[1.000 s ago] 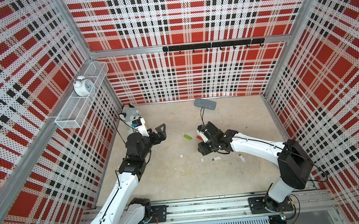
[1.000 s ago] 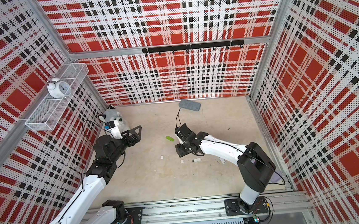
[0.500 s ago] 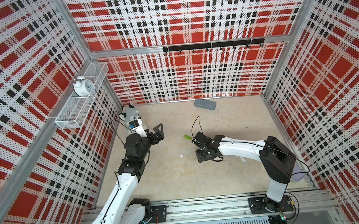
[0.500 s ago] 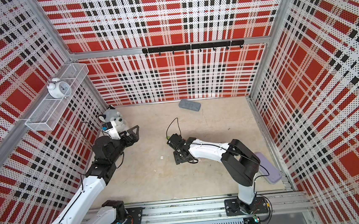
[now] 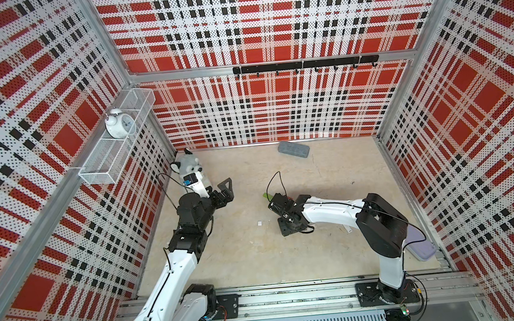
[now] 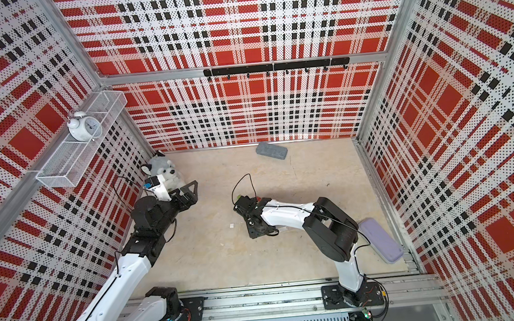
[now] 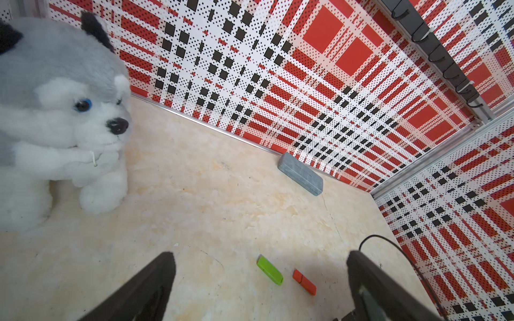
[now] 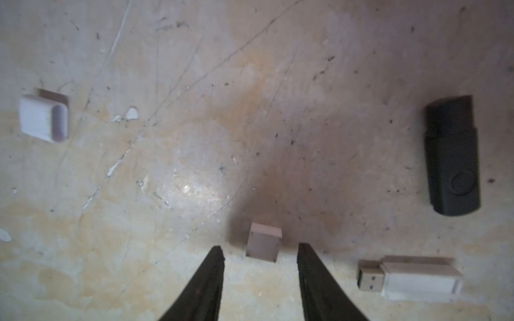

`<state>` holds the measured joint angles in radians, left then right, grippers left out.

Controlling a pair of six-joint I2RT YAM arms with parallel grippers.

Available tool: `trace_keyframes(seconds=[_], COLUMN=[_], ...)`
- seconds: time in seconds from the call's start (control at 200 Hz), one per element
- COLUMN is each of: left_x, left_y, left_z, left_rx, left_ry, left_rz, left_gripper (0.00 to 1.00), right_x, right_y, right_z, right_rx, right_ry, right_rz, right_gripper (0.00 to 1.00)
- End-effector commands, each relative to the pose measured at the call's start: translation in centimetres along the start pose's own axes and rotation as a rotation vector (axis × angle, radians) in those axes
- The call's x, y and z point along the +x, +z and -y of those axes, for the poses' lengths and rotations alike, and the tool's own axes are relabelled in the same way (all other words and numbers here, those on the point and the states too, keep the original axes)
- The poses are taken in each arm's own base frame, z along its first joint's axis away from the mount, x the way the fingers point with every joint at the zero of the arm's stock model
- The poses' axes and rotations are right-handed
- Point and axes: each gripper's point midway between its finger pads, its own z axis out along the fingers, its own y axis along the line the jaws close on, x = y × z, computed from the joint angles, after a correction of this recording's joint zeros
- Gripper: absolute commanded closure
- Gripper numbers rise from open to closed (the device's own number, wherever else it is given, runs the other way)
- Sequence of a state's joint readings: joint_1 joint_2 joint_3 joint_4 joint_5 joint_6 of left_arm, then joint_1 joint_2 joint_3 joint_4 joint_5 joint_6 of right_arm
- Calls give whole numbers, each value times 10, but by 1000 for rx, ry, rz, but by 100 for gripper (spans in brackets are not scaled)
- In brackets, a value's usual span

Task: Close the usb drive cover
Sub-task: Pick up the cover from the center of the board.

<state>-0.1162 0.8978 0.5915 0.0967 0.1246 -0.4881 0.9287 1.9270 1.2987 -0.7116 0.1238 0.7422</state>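
Observation:
A white usb drive (image 8: 409,280) with its metal plug bare lies flat on the floor beside my right gripper (image 8: 260,248). A small pale cover (image 8: 263,242) stands just beyond the fingertips, in line with the gap and touching neither finger. The right gripper is open and points down at the floor in both top views (image 5: 290,226) (image 6: 256,230). A second white cap (image 8: 43,118) lies farther off, seen in a top view as a white speck (image 5: 259,222). My left gripper (image 7: 260,255) is wide open and empty, held above the floor (image 5: 225,190).
A black swivel drive (image 8: 452,158) lies near the white one. A green drive (image 7: 269,270) and an orange drive (image 7: 304,281) lie side by side. There is a grey case (image 5: 293,149) by the back wall, a husky plush (image 5: 187,166) at back left and a purple case (image 5: 419,245) at front right.
The right arm has folded and its gripper has moved toward the front, down to the floor, with its jaws narrower. The left arm has hardly moved.

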Motion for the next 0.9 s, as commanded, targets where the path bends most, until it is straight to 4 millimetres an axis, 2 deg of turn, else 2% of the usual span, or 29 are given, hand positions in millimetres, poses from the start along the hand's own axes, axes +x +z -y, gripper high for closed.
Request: trace_keyframes(seconds=[0.0, 0.251, 0.326, 0.541, 0.716, 0.897], left_x=[-1, -1, -1, -1, 0, 1], left_y=[-2, -2, -2, -1, 0, 0], left_z=[-1, -2, -2, -1, -2, -1], left_rx=[6, 7, 7, 13, 14, 18], left_ry=[12, 12, 11, 7, 4, 3], left_rz=[8, 5, 6, 4, -3, -6], left_gripper=[2, 2, 2, 2, 2, 2], right_x=[3, 9, 10, 11, 8, 7], right_y=[4, 11, 11, 15, 15, 18], right_z=[0, 5, 7, 11, -1, -1], right_rx=[29, 59, 67, 84, 25, 33], right_ry=[-12, -33, -41, -37, -16, -4], right_rz=[-11, -31, -35, -29, -24, -21], right_gripper=[55, 65, 71, 67, 64, 64])
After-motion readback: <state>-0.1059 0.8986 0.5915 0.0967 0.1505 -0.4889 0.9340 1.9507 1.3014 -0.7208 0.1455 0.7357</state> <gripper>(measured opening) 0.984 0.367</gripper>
